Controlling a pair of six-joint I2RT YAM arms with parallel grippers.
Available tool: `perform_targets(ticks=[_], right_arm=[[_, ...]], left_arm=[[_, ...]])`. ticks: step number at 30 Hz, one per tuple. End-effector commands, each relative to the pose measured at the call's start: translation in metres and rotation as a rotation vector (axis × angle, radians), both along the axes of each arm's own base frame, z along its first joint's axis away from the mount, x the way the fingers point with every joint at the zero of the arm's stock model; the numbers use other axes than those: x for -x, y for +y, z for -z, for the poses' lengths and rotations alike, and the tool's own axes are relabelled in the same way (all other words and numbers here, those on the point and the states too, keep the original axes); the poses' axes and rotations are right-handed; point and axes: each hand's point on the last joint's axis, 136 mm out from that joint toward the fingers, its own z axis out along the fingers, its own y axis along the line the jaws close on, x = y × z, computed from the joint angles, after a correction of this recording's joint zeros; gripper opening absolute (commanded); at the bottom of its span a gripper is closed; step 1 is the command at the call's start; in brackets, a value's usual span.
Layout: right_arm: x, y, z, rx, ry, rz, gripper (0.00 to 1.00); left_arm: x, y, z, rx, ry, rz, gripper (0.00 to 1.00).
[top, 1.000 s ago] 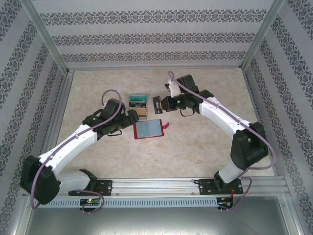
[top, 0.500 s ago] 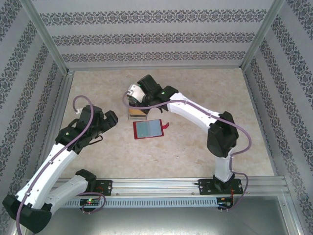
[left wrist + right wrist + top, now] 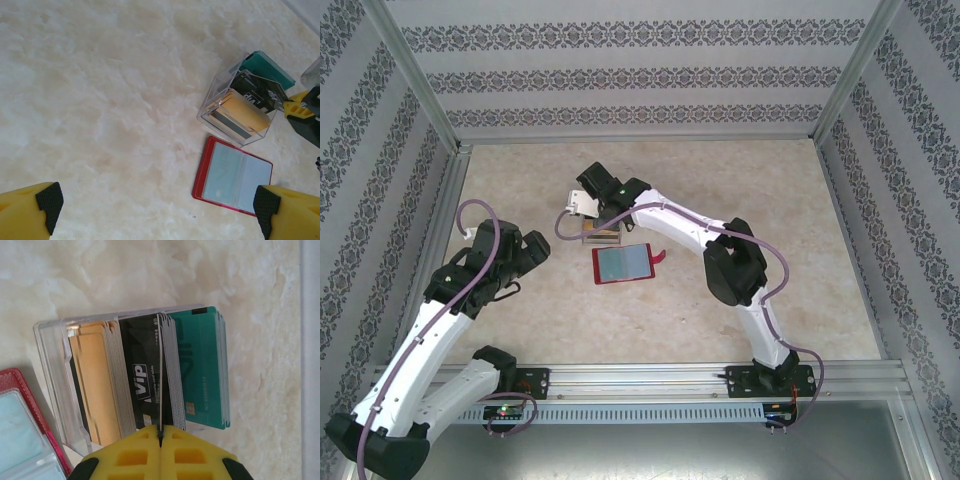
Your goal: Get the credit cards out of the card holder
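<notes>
Just at twelve o'clock of the card holder (image 3: 623,263) stands a clear card box (image 3: 216,100), right gripper (image 3: 160,434) jaws clamped on one card (image 3: 160,365) there, left gripper (image 3: 157,202) jaws apart; the red holder lies open, grey-blue inside up.

Right gripper (image 3: 160,439) at the bottom edge — yellow fingers pressed together on a thin card (image 3: 159,370), seen edge-on among the black cards (image 3: 140,365). Clear plastic box (image 3: 52,375) on the pale marbled tabletop (image 3: 150,270) holds orange cards (image 3: 95,385), black ones and teal cards (image 3: 200,370). Card holder (image 3: 22,440) lower left — red rim, grey-blue inside, lying open.
</notes>
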Motion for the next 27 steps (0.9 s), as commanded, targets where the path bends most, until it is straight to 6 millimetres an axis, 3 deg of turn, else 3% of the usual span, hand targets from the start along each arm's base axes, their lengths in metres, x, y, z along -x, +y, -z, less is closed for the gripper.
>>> perform_targets(ticks=[1,8,13,18,25,27], right_arm=[[-0.003,0.002,0.001,0.038,-0.018,-0.025,0.00],[-0.002,-0.002,0.023,0.075,0.004,-0.026,0.00],[-0.007,0.002,0.028,0.068,0.002,-0.004,0.00],[-0.015,0.003,0.028,0.065,-0.018,0.032,0.12],[-0.028,0.002,0.030,0.062,-0.052,0.084,0.15],[-0.034,0.000,0.030,0.063,-0.067,0.111,0.23]], left_arm=[[0.006,0.005,0.012,-0.024,0.055,0.000,1.00],[0.002,0.003,0.018,-0.010,0.072,0.006,0.99],[0.001,0.003,0.019,-0.004,0.075,0.006,0.99],[0.001,0.004,0.021,0.001,0.083,0.008,1.00],[0.002,0.005,0.024,0.014,0.090,0.010,1.00],[0.003,0.005,0.026,0.018,0.096,0.011,1.00]])
